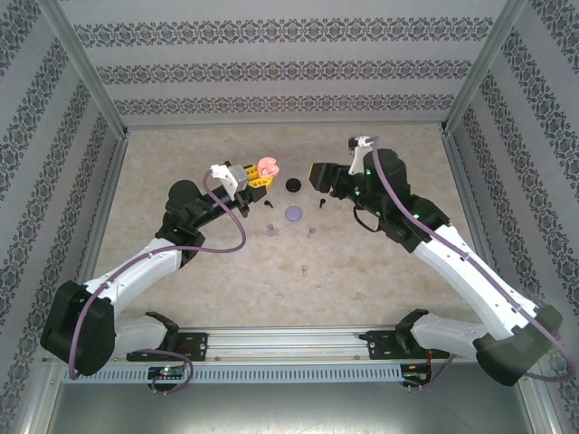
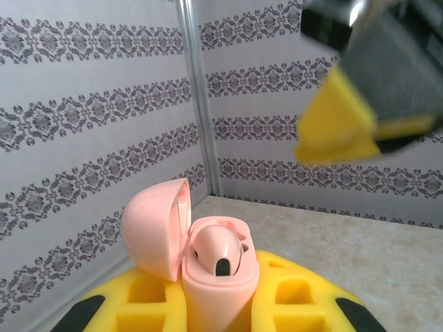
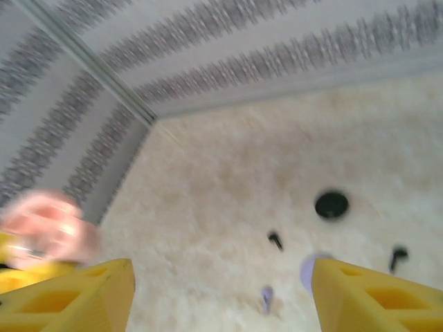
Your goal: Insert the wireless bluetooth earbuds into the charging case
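**Top external view.** The left claw (image 1: pixel 255 177) is clamped on the pink clamshell charging case (image 1: pixel 267 167), holding it over the far middle of the beige mottled table (image 1: pixel 181 280). The right claw (image 1: pixel 318 172) stands near the case, jaws apart and empty. On the table lie two tiny black earbuds (image 1: pixel 269 205), two pale purple earbuds (image 1: pixel 270 230) and a pinkish earbud (image 1: pixel 304 269). The last lies nearest the arm bases. A black round disc (image 1: pixel 292 184) and a purple round disc (image 1: pixel 294 213) lie between them.

**Left wrist view.** The case lid is tipped open to the left. One pink earbud (image 2: pixel 217 250) sits in its well. Whether a second well is free cannot be told. Yellow fingers (image 2: pixel 149 301) flank the case body. Hold the case upright and steady.

**Right wrist view.** The picture is blurred. The right claw (image 3: pixel 220 277) is spread wide with nothing between its fingers. The case (image 3: pixel 45 225) shows at the left edge.

**Procedure (judged).** The pinkish earbud on the table likely matches this case.
1. Descend on it from above.
2. Pinch across the head, stem downward.
3. Align the stem with the free well.
4. Release only once it is seated.

Do not pick up a disc by mistake.
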